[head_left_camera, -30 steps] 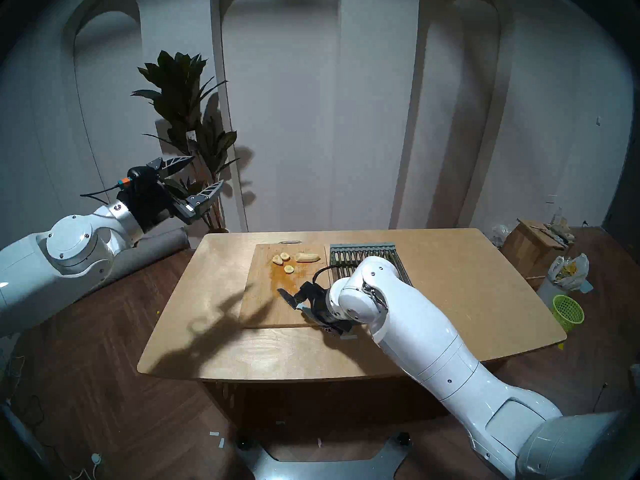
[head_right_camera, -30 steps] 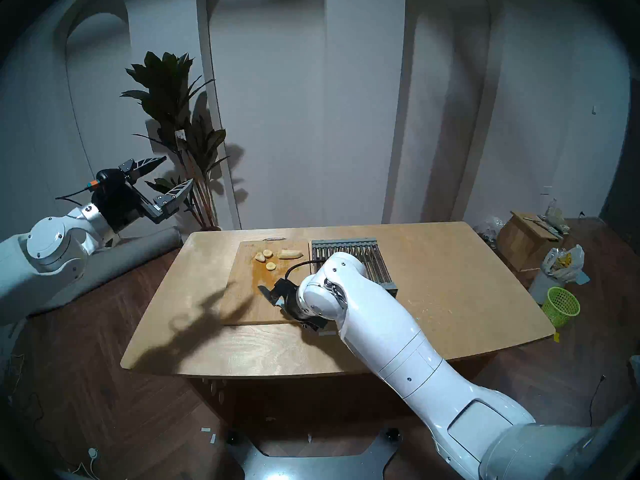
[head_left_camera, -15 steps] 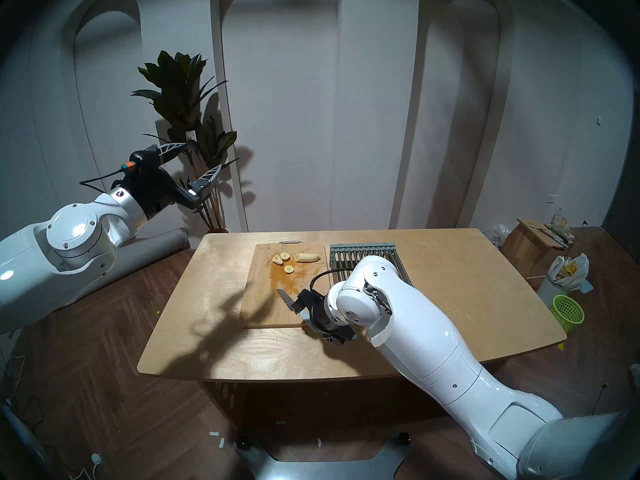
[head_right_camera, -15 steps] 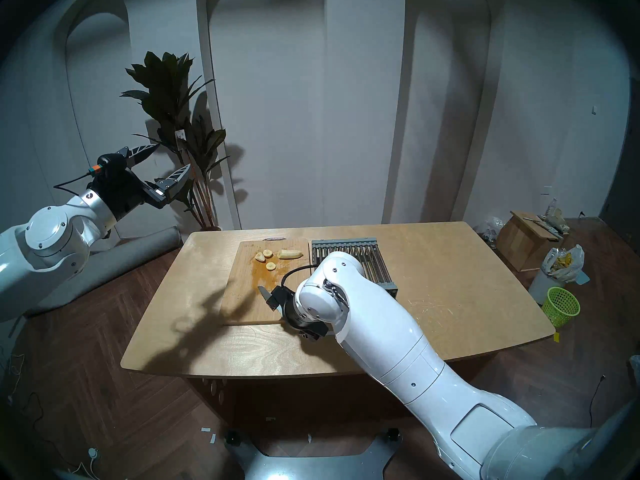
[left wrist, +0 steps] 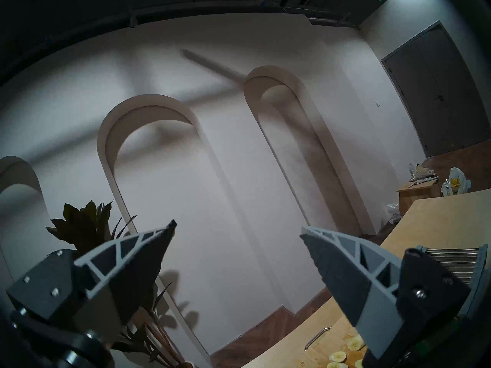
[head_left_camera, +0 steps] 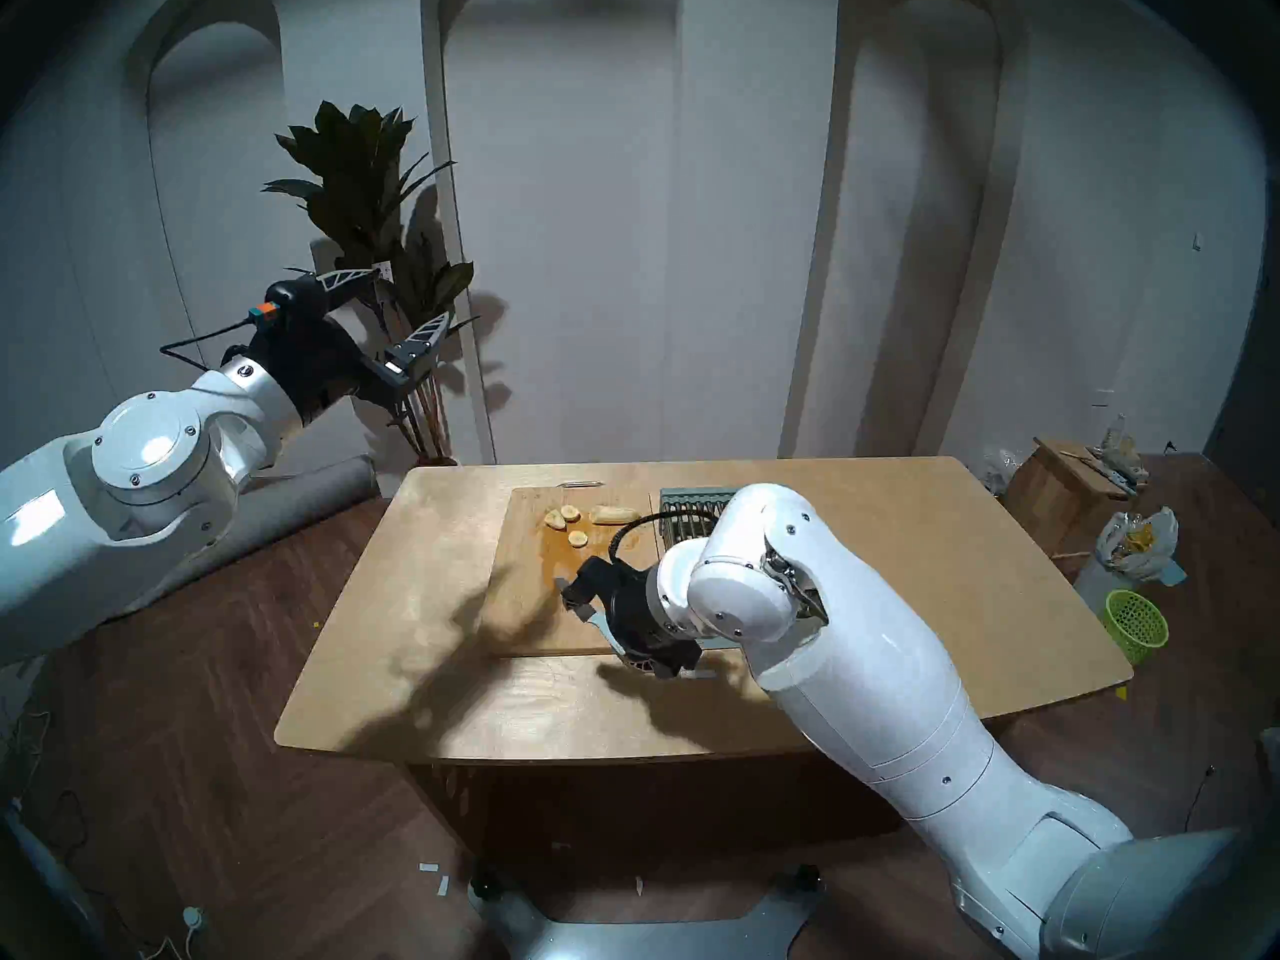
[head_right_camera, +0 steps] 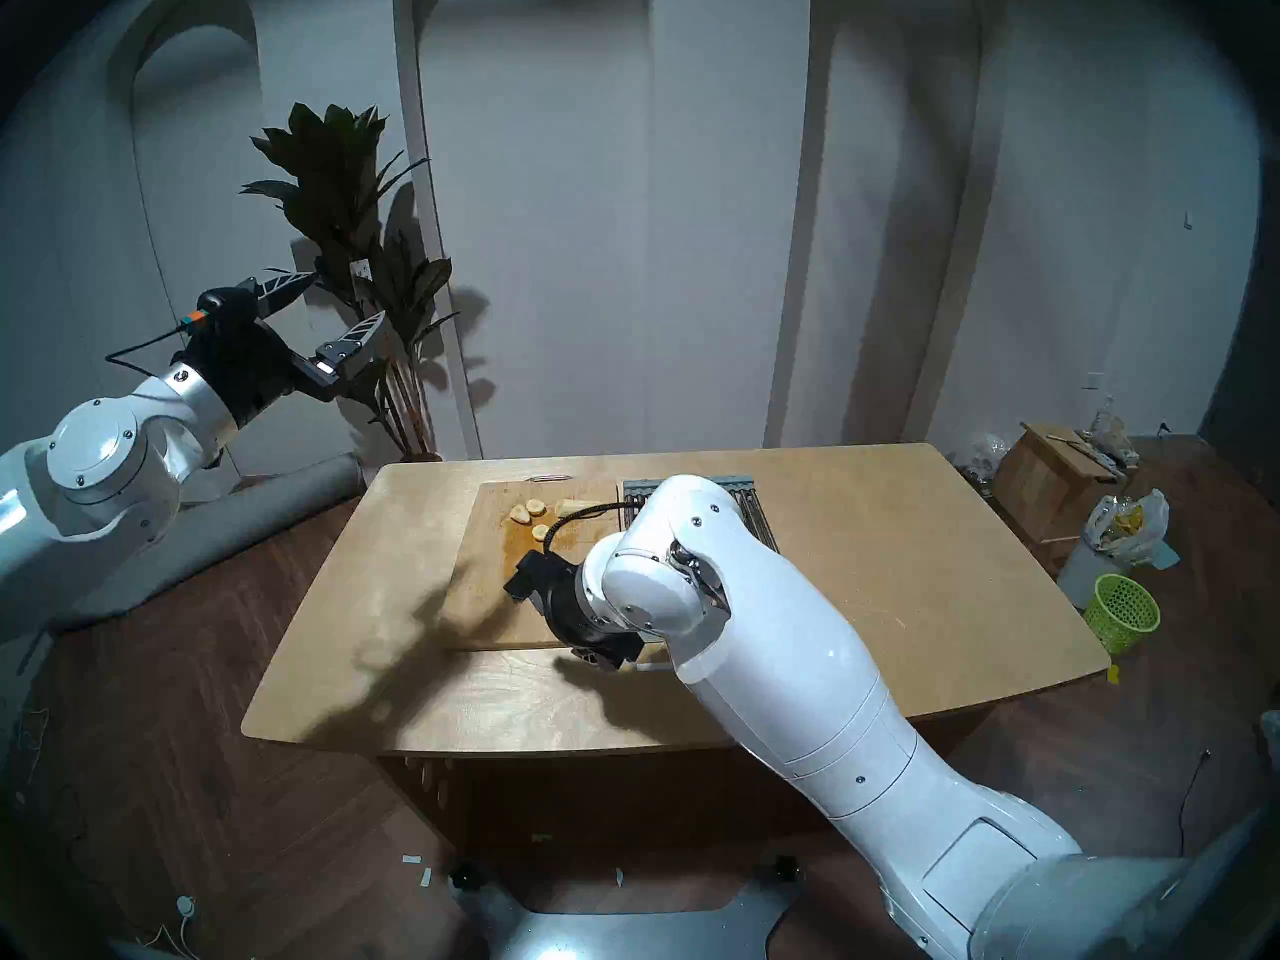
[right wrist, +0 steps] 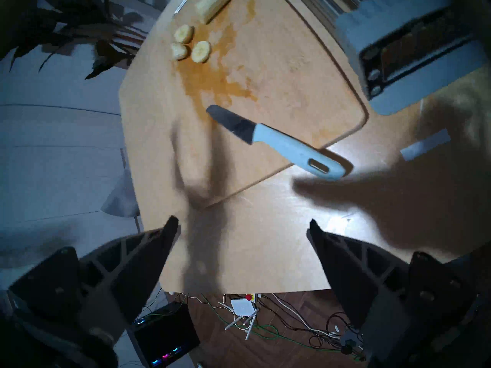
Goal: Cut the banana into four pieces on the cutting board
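The banana lies cut at the far end of the cutting board point(head_left_camera: 526, 591): a stub point(head_left_camera: 613, 515) and three round slices point(head_left_camera: 570, 522), also seen in the right wrist view point(right wrist: 201, 51). A knife with a light-blue handle point(right wrist: 292, 149) lies flat on the board's near corner, its handle sticking out over the edge. My right gripper point(right wrist: 241, 222) is open and empty, hovering above the knife and the table's front point(head_left_camera: 654, 661). My left gripper point(head_left_camera: 410, 295) is open and empty, held high to the left of the table point(left wrist: 237, 228).
A grey slatted metal rack point(head_left_camera: 692, 505) stands right of the board, partly hidden by my right arm. A potted plant point(head_left_camera: 367, 196) stands behind the left gripper. A green basket point(head_left_camera: 1136, 625), a bag and a wooden box sit on the floor at right.
My right wrist has lifted up and away from the knife, which stays lying on the board. My left gripper has risen slightly and tilted upward.
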Controlling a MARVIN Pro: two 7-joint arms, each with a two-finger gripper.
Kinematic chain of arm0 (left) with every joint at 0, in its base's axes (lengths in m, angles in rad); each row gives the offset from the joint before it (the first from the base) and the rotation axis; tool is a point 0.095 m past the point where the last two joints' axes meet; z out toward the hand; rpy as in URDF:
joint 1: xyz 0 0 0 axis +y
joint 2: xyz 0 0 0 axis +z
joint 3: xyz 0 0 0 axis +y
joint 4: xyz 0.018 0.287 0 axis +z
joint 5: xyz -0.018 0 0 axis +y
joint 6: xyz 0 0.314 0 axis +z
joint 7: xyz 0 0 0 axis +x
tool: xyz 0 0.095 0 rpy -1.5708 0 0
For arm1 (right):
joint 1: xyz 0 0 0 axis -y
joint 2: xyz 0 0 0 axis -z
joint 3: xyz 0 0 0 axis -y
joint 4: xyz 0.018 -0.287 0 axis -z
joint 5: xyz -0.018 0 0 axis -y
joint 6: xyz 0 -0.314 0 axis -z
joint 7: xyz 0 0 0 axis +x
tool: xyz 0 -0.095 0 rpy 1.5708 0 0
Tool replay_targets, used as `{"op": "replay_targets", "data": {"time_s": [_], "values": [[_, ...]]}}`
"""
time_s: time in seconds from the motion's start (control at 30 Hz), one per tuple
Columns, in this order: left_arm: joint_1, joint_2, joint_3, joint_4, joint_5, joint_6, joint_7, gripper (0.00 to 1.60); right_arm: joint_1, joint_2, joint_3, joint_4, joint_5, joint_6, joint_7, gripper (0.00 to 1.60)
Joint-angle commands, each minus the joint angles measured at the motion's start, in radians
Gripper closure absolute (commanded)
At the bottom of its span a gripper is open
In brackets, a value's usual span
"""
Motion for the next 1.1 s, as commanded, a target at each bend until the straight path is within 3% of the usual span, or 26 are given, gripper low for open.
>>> {"op": "replay_targets", "data": {"time_s": [0.0,0.27,0.53,0.77,1.07], "values": [[-0.017,0.000,-0.049,-0.008,-0.018,-0.014,0.066,0.00,0.078,0.042,0.031,-0.117,-0.063,0.029,-0.001,0.00],[-0.023,0.000,-0.088,0.002,-0.069,-0.036,0.189,0.00,0.110,0.155,0.053,-0.234,-0.184,0.090,-0.027,0.00],[0.002,0.001,-0.079,-0.009,-0.122,-0.053,0.272,0.00,0.099,0.256,0.079,-0.227,-0.348,0.187,-0.093,0.00],[0.037,0.001,-0.053,-0.020,-0.168,-0.068,0.338,0.00,0.088,0.361,0.133,-0.208,-0.495,0.252,-0.015,0.00],[0.076,0.001,-0.028,-0.036,-0.210,-0.091,0.400,0.00,0.075,0.453,0.202,-0.197,-0.623,0.293,0.057,0.00]]}}
